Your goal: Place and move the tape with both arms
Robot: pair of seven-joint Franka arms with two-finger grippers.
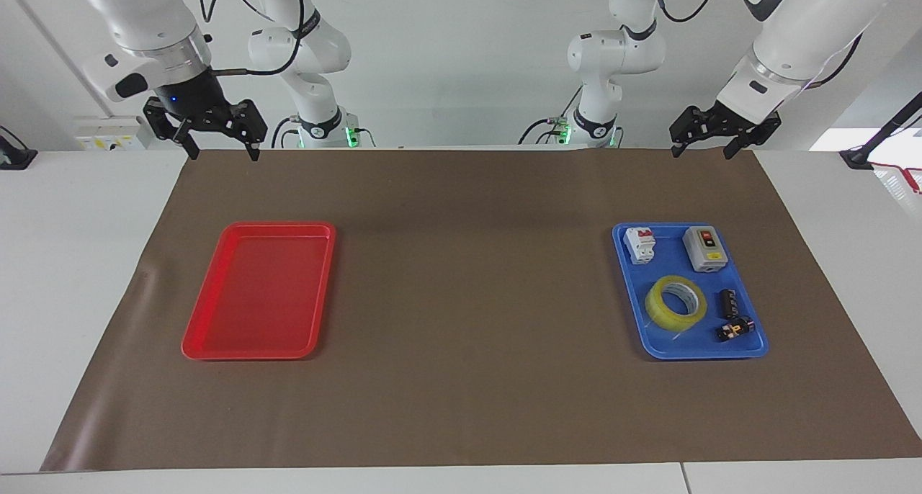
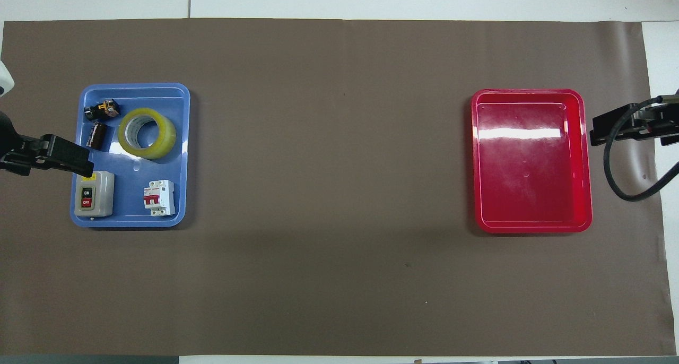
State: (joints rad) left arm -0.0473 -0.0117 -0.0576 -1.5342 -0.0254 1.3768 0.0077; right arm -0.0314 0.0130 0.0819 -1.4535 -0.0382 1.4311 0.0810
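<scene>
- Both grippers hung spread wide and empty over the brown mat, well in from the robots' edge: the left gripper above the blue tray's end, the right gripper above the red tray's end.
- The tape lay flat in the blue tray, farther from the robots than the grey switch box and white circuit breaker, beside two small dark parts.
- Risk, as I judged it: a descending finger could clip those crowded neighbours, or the smooth roll could slip from a rim pinch.
- Count: one tape, two trays, two large arms, four other parts; the red tray held nothing.
</scene>
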